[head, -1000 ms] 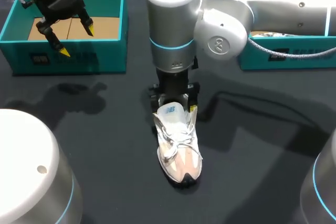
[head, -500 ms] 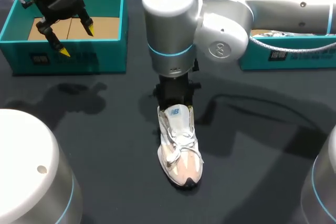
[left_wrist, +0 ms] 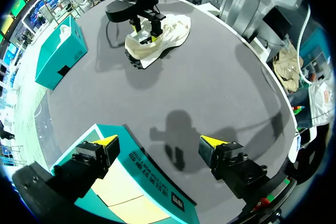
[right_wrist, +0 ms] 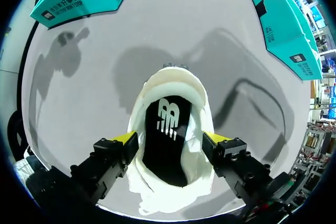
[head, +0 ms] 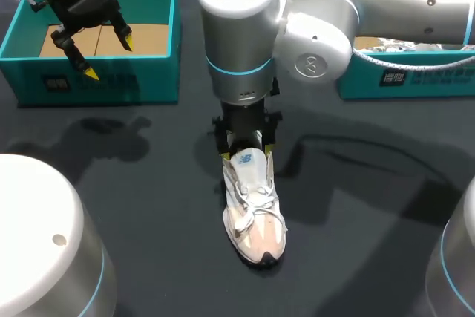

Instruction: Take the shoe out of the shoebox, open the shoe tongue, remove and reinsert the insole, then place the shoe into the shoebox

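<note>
Shoe: the shoe (head: 254, 206) stands on the middle of the table (head: 148, 183), toe toward my edge.
Right fingers: my right fingers (right_wrist: 127, 139) pinch its heel collar from both sides, likely steadying it; the insole (right_wrist: 168, 129) is inside.
Left fingers: my left fingers (left_wrist: 107, 141) are spread wide and empty, above the shoebox (head: 96, 83) in the far left corner.

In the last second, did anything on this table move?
The right gripper drew its fingers in against both sides of the heel of the shoe and now appears to clamp it. The heel shifted slightly as they closed, which straightened the shoe. The left gripper did not move and is open above the shoebox, as before.
</note>
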